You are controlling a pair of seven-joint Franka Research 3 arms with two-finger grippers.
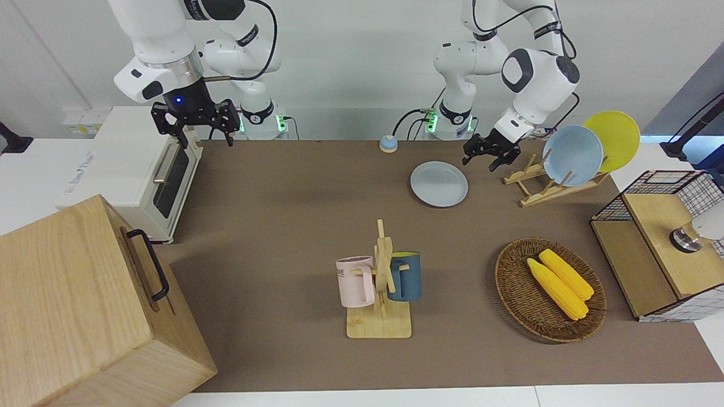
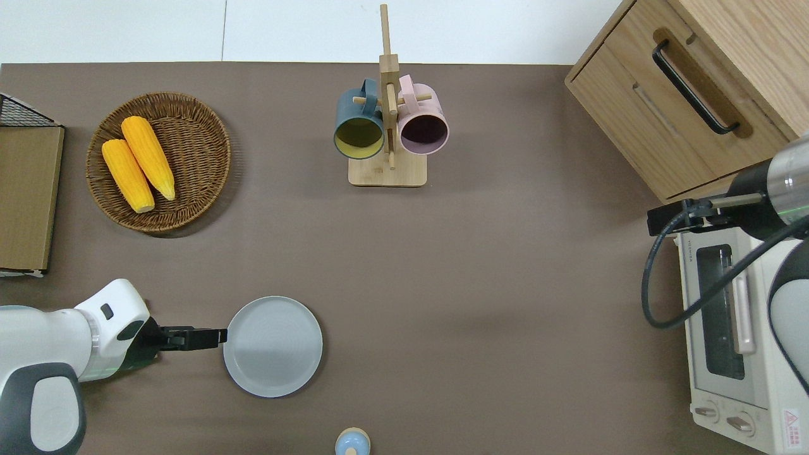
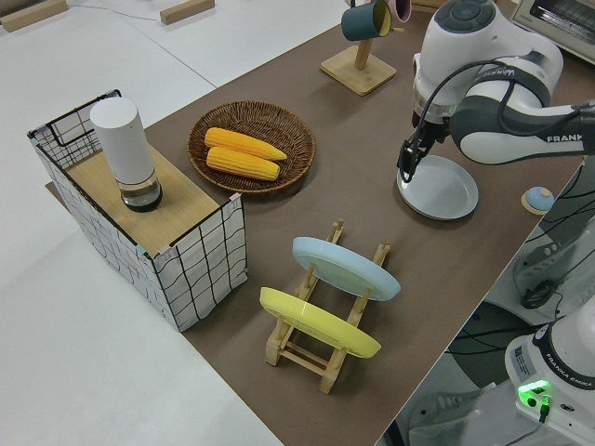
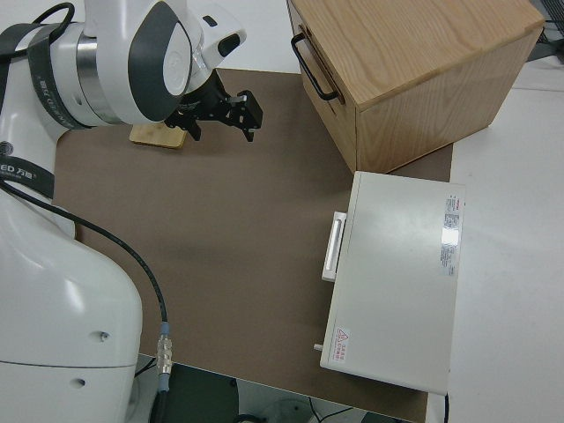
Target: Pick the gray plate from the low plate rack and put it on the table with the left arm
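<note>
Front view, plate: the gray plate lies flat on the desk, so I judge the placing is done.
Front view, left gripper: the left gripper hangs at about 2 o'clock from the plate, apart from it, its fingers spread and holding nothing; I think it is free to go away.
Front view, rack: the rack stands at 3 o'clock from the plate and carries a blue plate and a yellow plate, both leaning in their slots; the pegs keep them slanted.
Front view, right gripper: the right gripper is parked, fingers wide, with nothing between them.

Overhead view, plate: the plate is clear of the rack and well apart from the corn basket and the mug stand, so nothing can disturb it.
Overhead view, left gripper: the gripper is at 9 o'clock from the plate, its tip just beside the rim.

Left side view, plate: the plate rests level on the desk, with the gripper above its edge and not gripping it.
Left side view, rack: the slots of the rack nearest to the gray plate are free; I judge that plate came from there.

Right side view: only the right gripper shows, fingers apart, holding nothing.
</note>
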